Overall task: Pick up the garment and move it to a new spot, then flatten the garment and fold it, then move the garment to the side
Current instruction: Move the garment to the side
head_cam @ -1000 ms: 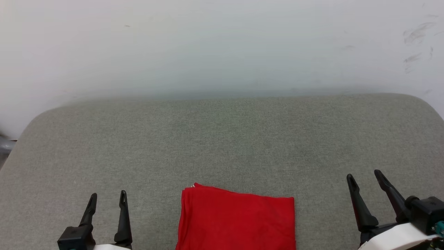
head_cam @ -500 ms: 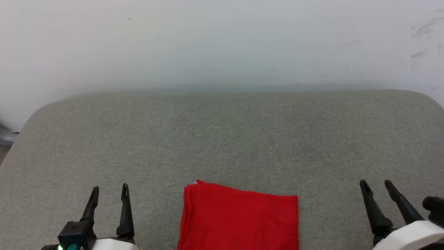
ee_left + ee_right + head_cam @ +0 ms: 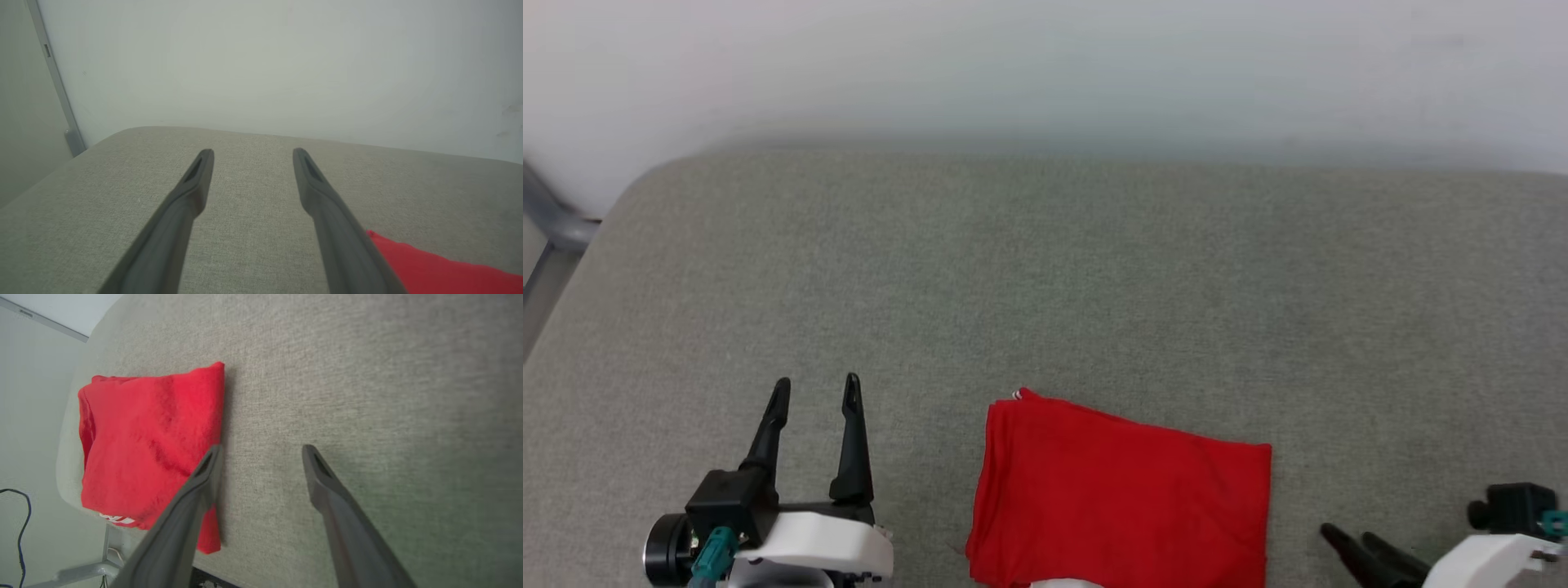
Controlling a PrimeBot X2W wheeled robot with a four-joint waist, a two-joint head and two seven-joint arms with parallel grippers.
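The grey fabric surface (image 3: pixel 1045 269) carries the garment (image 3: pixel 1123 498) at 6 o'clock in the head view, close to the near edge and already folded into a flat red rectangle. The left gripper (image 3: pixel 817 382) hovers at its 9 o'clock and the right gripper (image 3: pixel 1346 535) at its 3 o'clock, both with fingers wide and empty. Folding looks done, so moving it aside probably remains. That calls for pinching every layer at one edge so the fold holds.

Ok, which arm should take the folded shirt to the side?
Probably right: the right gripper is open, its fingers angled toward the near edge of the shirt. The left gripper, also open, points straight ahead, alongside the shirt, not at it.
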